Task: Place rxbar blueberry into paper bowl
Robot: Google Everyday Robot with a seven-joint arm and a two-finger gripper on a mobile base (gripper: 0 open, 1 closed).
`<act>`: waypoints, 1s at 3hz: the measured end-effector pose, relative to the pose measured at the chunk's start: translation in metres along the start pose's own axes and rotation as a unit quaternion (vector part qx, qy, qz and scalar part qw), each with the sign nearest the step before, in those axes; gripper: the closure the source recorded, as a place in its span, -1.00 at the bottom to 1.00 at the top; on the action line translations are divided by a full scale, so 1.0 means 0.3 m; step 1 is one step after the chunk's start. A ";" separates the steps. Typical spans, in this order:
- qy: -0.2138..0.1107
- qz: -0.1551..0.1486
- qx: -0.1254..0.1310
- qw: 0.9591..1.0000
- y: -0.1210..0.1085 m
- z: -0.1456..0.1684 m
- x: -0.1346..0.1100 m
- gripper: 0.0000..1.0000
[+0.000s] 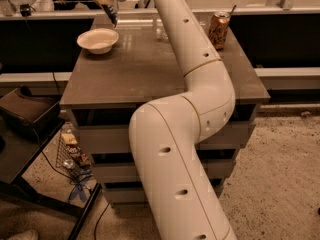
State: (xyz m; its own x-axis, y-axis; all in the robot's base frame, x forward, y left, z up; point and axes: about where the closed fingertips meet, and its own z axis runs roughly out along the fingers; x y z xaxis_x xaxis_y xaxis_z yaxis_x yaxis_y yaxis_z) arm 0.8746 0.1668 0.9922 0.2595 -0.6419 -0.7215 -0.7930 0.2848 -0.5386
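Pale and smooth, the robot's jointed arm (200, 99) rises in rounded plastic segments from 6 o'clock and sweeps over the grey-brown matte table (135, 74) toward its far-left corner. We see the gripper (113, 15) hanging in the air at about 1 o'clock from the paper bowl (98, 39), just past its far rim and above it.

The bowl is round, shallow and off-white with a flared lip. It stands upright near the tabletop's 11 o'clock corner, and nothing shows inside it.

A thin dark strip, which we take for the rxbar blueberry (114, 19), slants down from the gripper. The fingers are closed tight on its top end, and its lower tip points at the table just beside the bowl's rim without touching either. We cannot read any lettering on it.

At 3 o'clock from the bowl, beyond the arm, an orange drink can (218, 29) stands upright near the far-right edge. The arm's upper segment crosses the middle of the tabletop and hides what lies behind it.

Below the tabletop are flat drawer fronts (100, 139). A dark low cart (25, 115) stands at 9 o'clock, on a speckled floor (285, 154).
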 end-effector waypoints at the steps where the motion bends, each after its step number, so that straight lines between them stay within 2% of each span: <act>1: -0.003 -0.004 -0.007 1.000 0.028 0.059 0.007 1.00; 3: 0.009 -0.012 -0.031 0.999 0.083 0.103 0.022 1.00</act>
State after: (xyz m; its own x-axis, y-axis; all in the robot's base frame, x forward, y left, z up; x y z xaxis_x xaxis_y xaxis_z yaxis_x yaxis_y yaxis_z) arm 0.8737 0.1918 0.9607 0.2687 -0.6608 -0.7008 -0.8192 0.2260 -0.5271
